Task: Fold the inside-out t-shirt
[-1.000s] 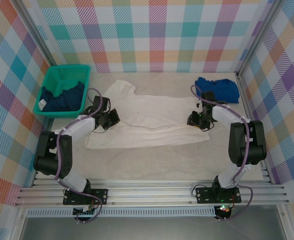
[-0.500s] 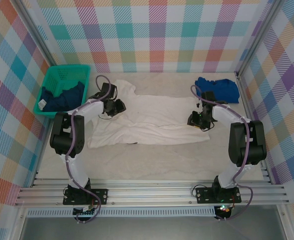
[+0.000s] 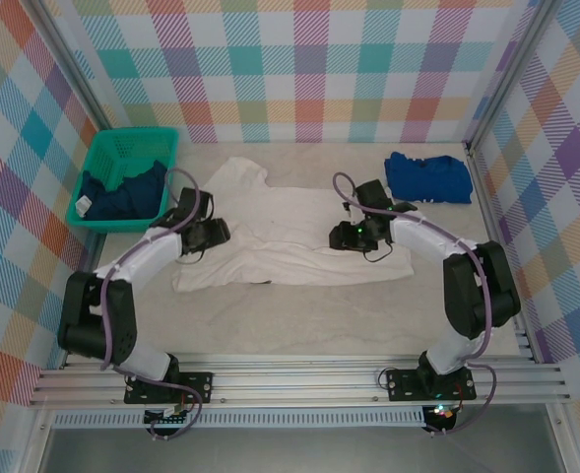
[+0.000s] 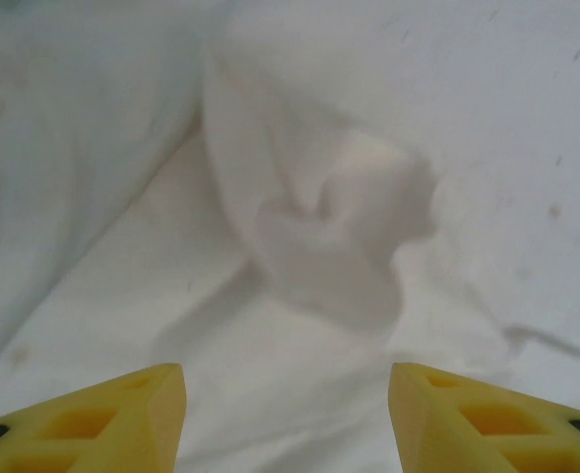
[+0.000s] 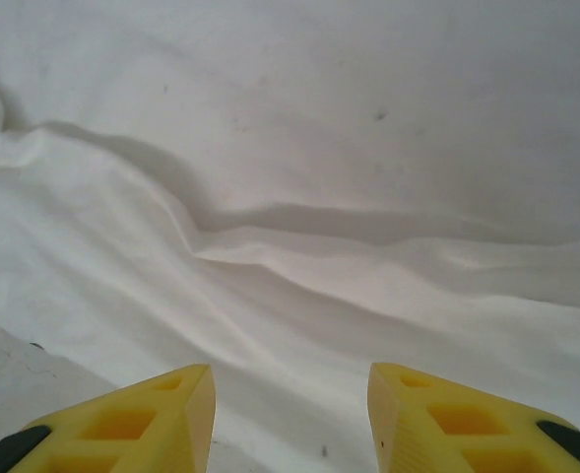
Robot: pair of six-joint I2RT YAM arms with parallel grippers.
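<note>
White cotton short-sleeved t-shirt lies rumpled across the middle of the table, nearer its far edge. Left gripper and right gripper hover over it, jaws parted, holding nothing.

Left arm, right arm: white links, black joints, purple cable looped alongside. Fingers yellow, wedge-shaped, hollow-celled, black inserts.
</note>
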